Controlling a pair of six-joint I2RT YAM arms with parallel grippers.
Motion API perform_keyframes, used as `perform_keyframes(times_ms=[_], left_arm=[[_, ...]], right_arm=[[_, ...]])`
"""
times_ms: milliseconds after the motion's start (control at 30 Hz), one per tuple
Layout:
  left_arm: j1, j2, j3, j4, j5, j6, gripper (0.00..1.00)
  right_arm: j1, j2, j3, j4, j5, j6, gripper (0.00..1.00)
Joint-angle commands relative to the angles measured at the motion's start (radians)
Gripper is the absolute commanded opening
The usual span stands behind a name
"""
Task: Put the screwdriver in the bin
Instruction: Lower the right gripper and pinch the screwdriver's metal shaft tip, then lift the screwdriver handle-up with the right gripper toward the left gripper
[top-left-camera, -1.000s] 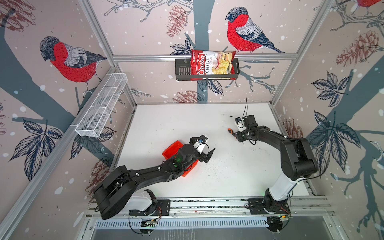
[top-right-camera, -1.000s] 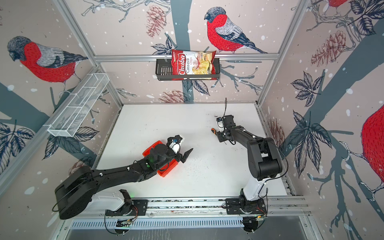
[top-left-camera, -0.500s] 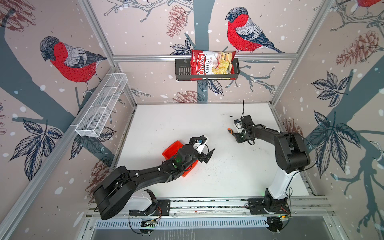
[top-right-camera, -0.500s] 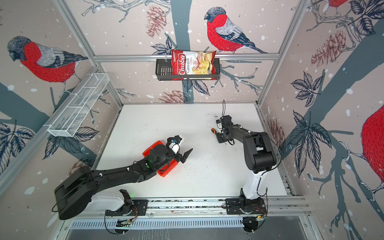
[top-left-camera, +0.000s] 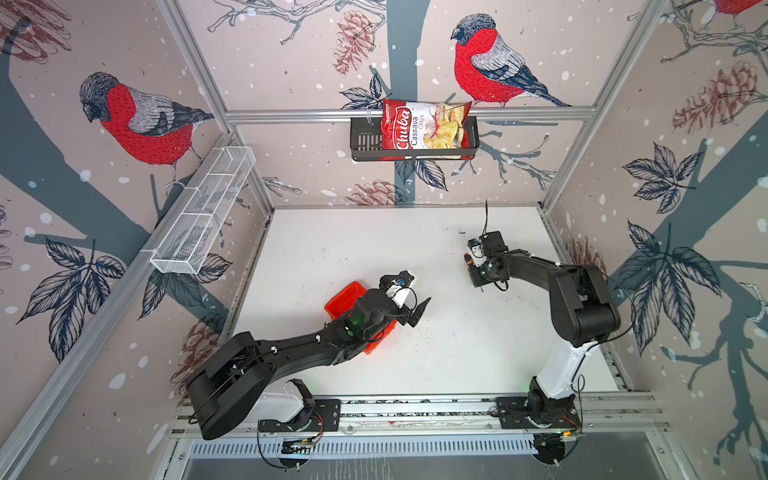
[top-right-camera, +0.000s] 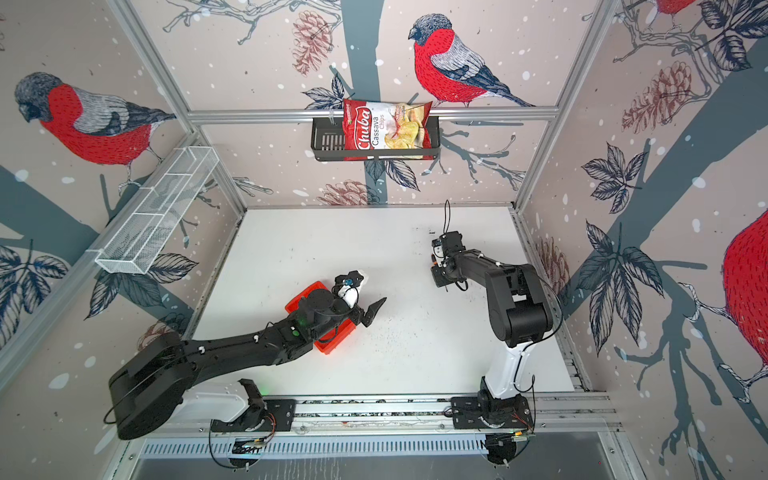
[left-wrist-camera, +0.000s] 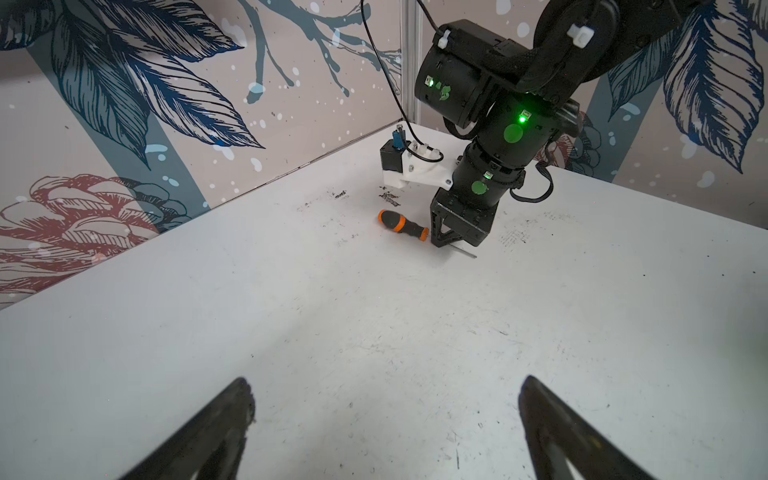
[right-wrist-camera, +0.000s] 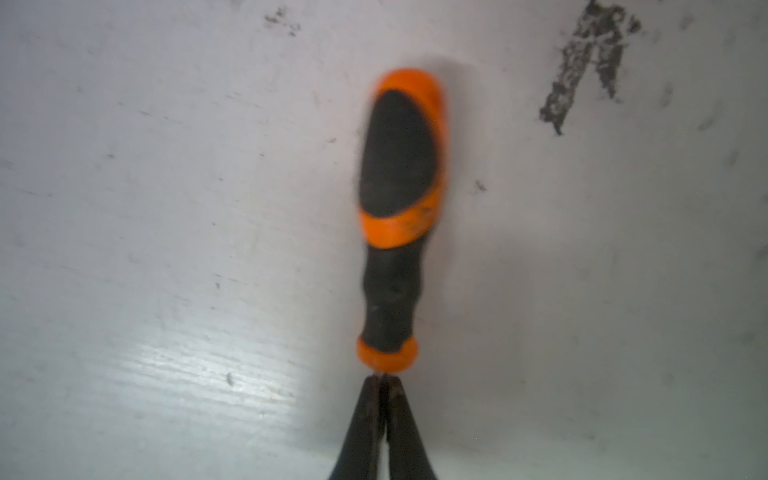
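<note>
**Screwdriver** (left-wrist-camera: 400, 222): lying on the white counter (top-left-camera: 374, 249), toward its back right part and well apart from the bin. In the left wrist view the orange-and-black handle is resting on the surface. The thin shaft is running under the right pincer, and its tip is sticking out on the far side.

**Right pincer** (right-wrist-camera: 382, 379): pointing down at the counter. The jaws are pressing all but together and gripping the shaft just past the handle's orange collar. The handle is jutting out free beyond the fingertips. In both top views only a speck of orange is showing beside the wrist.

**Left pincer** (left-wrist-camera: 384, 395): jaws standing wide apart and gripping nothing. It is hanging above bare counter just beside the bin and facing across toward the screwdriver.

**Bin** (top-left-camera: 341, 300): red-orange and sitting on the counter left of the middle. The left arm (top-left-camera: 291, 353) is reaching over it in both top views and hiding most of the inside, so only a corner and one edge are showing.

**Basket** (top-left-camera: 365, 141): black, hanging on the back wall, and holding a red chips bag (top-left-camera: 424, 131).

**Shelf** (top-left-camera: 203, 212): white wire mesh, hanging on the left wall.
</note>
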Motion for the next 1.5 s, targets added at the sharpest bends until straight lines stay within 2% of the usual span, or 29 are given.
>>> perform_keyframes(times_ms=[0,133,267,433,567,767,900,1133,1333,1467], left_arm=[[-0.001,0.008,0.008,0.039,0.004,-0.002,0.98],[-0.001,0.018,0.014,0.037,0.008,-0.021,0.98],[-0.001,0.023,0.021,0.042,-0.046,-0.086,0.99],[-0.001,0.038,0.047,0.012,-0.038,-0.11,0.98],[-0.001,0.054,0.091,-0.043,0.023,-0.09,0.98],[-0.001,0.076,0.173,-0.133,-0.006,-0.136,0.98],[0.0,0.055,0.149,-0.077,-0.018,-0.18,0.99],[0.004,0.073,0.183,-0.059,-0.081,-0.232,0.99],[0.083,0.115,0.204,0.019,0.049,-0.364,0.99],[0.114,0.115,0.209,0.066,0.098,-0.454,0.99]], right_arm=[[0.0,-0.019,-0.01,-0.022,0.015,-0.003,0.01],[0.0,-0.036,-0.015,-0.003,0.015,0.001,0.01],[0.0,-0.06,-0.022,0.015,0.01,0.005,0.01],[0.001,-0.107,-0.04,0.046,0.005,0.016,0.01],[0.003,-0.163,-0.066,0.08,-0.008,0.028,0.01],[0.025,-0.264,-0.11,0.129,-0.041,0.008,0.01],[0.044,-0.323,-0.112,0.139,-0.045,0.001,0.01],[0.086,-0.467,-0.234,0.328,-0.175,-0.069,0.0],[0.132,-0.533,-0.237,0.339,-0.18,-0.061,0.0],[0.166,-0.564,-0.237,0.347,-0.215,-0.069,0.0]])
